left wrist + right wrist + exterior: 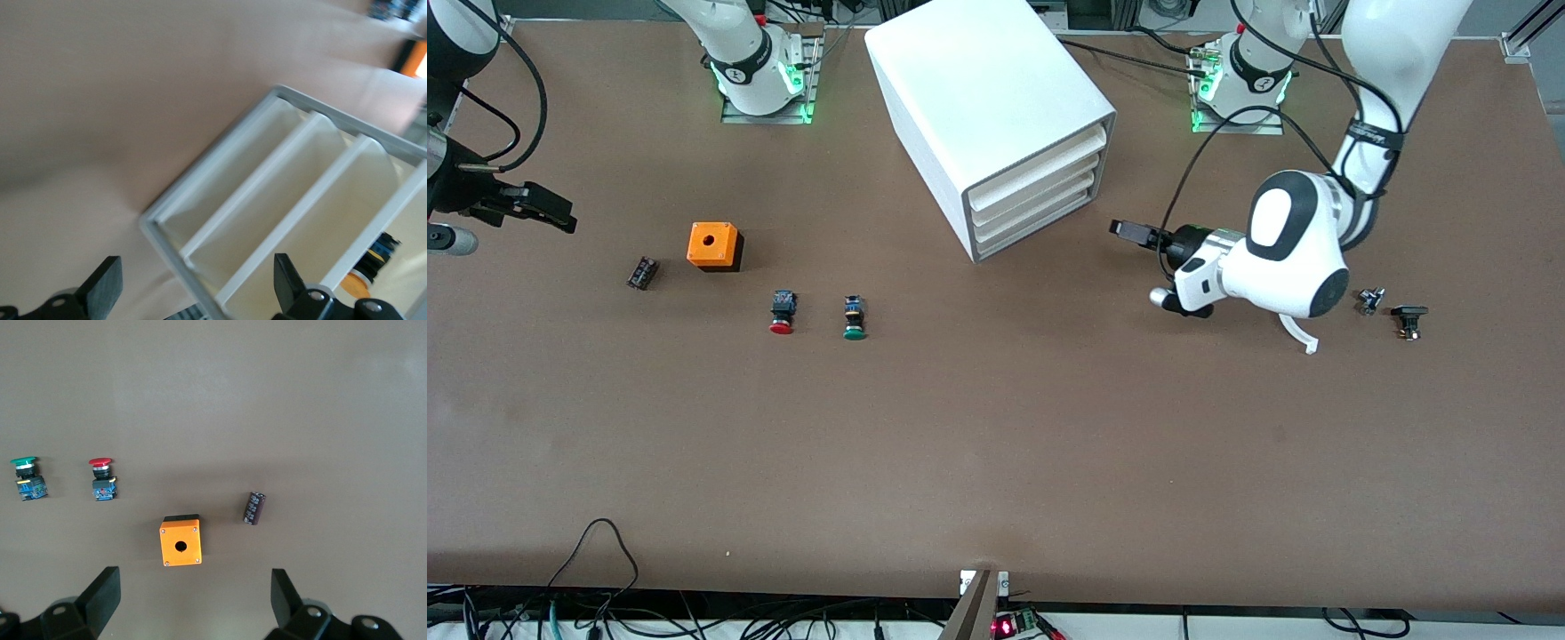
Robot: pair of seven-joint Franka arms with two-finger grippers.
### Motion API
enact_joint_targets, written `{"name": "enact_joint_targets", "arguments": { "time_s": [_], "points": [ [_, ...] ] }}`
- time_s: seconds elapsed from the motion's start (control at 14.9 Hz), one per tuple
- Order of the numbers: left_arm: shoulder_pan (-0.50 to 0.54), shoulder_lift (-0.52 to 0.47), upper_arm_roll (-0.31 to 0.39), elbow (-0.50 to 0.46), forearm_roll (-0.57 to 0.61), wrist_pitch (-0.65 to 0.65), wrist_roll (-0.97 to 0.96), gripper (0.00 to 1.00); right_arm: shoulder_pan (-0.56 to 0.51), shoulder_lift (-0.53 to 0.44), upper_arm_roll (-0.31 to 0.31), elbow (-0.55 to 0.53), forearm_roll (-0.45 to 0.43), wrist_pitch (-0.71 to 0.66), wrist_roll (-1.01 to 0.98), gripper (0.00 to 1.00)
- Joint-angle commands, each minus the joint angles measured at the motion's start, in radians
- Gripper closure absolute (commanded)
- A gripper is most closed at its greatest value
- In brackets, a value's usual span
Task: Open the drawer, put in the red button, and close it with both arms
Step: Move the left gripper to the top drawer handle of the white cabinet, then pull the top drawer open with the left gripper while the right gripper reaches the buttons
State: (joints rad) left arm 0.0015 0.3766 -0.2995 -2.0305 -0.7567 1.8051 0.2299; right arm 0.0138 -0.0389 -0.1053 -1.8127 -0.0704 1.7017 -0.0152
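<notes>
Front view, read from the right arm's end of the surface [996, 444] to the left arm's. Right pincer [547, 212], fingers spread wide and empty, hangs over the bare end of the surface, waiting. Next come a small dark cylinder [642, 273], an orange cube [714, 245], then the red button [782, 313] lying on its side beside the green button [855, 318], both nearer the camera than the cube and well apart from the cabinet [996, 116]. All four drawers sit flush; the topmost drawer [1040, 164] is not yet pulled. Left pincer [1134, 233], wide and empty, points at the cabinet's front, probably to open a drawer. Two small dark parts [1392, 307] lie past the left arm.
</notes>
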Motion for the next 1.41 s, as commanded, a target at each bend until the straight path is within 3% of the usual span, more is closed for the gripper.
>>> {"name": "enact_joint_targets", "arguments": {
  "time_s": [0.0, 0.2, 0.54, 0.61, 0.67, 0.74, 0.81, 1.01, 1.35],
  "points": [
    [-0.026, -0.005, -0.038, -0.074, -0.133, 0.057, 0.11, 0.0, -0.005, -0.012, 0.001, -0.005, 0.023, -0.008, -0.009, 0.0],
    [-0.043, -0.005, -0.127, -0.138, -0.24, 0.14, 0.115, 0.01, -0.005, -0.009, 0.001, -0.005, 0.023, -0.008, -0.011, 0.0],
    [-0.043, -0.005, -0.208, -0.181, -0.254, 0.241, 0.115, 0.22, -0.003, 0.01, 0.004, -0.004, 0.058, -0.004, -0.011, 0.0],
    [-0.044, -0.004, -0.222, -0.183, -0.26, 0.249, 0.115, 0.31, -0.002, 0.023, 0.004, -0.004, 0.067, -0.001, -0.012, 0.0],
    [-0.044, -0.004, -0.23, -0.185, -0.26, 0.26, 0.115, 0.51, -0.002, 0.046, 0.004, -0.005, 0.069, 0.01, -0.012, 0.0],
    [-0.044, -0.004, -0.233, -0.191, -0.26, 0.267, 0.114, 0.92, 0.0, 0.075, 0.007, -0.005, 0.076, 0.034, -0.012, 0.0],
    [-0.044, -0.005, -0.233, -0.191, -0.26, 0.267, 0.108, 1.0, 0.005, 0.105, 0.013, -0.005, 0.086, 0.054, -0.011, 0.0],
    [-0.032, -0.01, -0.221, -0.189, -0.244, 0.269, 0.104, 1.0, 0.054, 0.177, 0.015, -0.005, 0.109, 0.113, -0.011, 0.0],
    [0.009, -0.028, -0.069, -0.107, -0.126, 0.27, 0.114, 1.0, 0.094, 0.273, 0.015, -0.005, 0.11, 0.232, -0.011, 0.0]
  ]
}}
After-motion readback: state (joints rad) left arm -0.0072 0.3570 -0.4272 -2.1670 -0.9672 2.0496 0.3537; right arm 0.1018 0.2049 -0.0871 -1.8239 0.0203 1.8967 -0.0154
